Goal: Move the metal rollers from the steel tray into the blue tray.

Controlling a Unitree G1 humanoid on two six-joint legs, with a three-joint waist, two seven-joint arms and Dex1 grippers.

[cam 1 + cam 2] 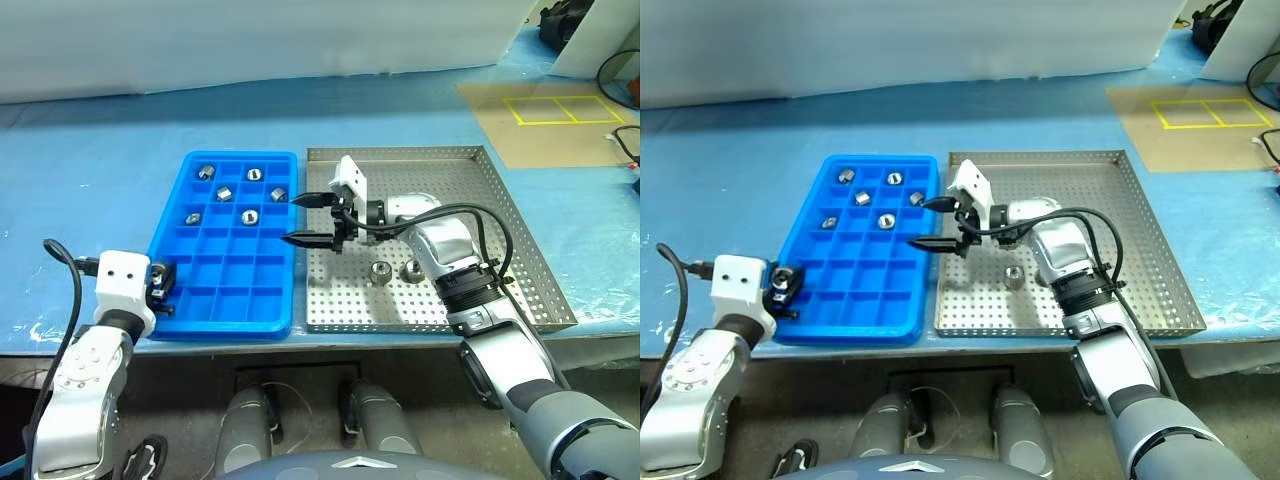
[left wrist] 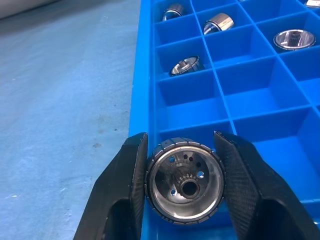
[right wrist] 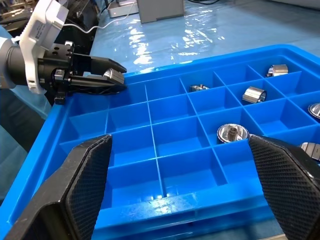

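Note:
The blue tray (image 1: 238, 156) lies left of the steel tray (image 1: 450, 185), their rims side by side. Several metal rollers (image 1: 250, 214) sit in the blue tray's far compartments. Two more rollers (image 1: 381, 270) stand on the steel tray's perforated floor near my right forearm. My left gripper (image 1: 165, 285) is at the blue tray's near left corner, opening around a roller (image 2: 185, 180) just inside the tray's left rim. My right gripper (image 1: 292, 219) points left over the seam between the two trays, open and with nothing between its fingers; the right wrist view shows the left gripper (image 3: 112, 80) across the tray.
The trays rest on a blue-covered table whose front edge runs just below them. A brown board with yellow tape squares (image 1: 560, 108) lies at the back right, and cables (image 1: 625, 140) trail at the right edge.

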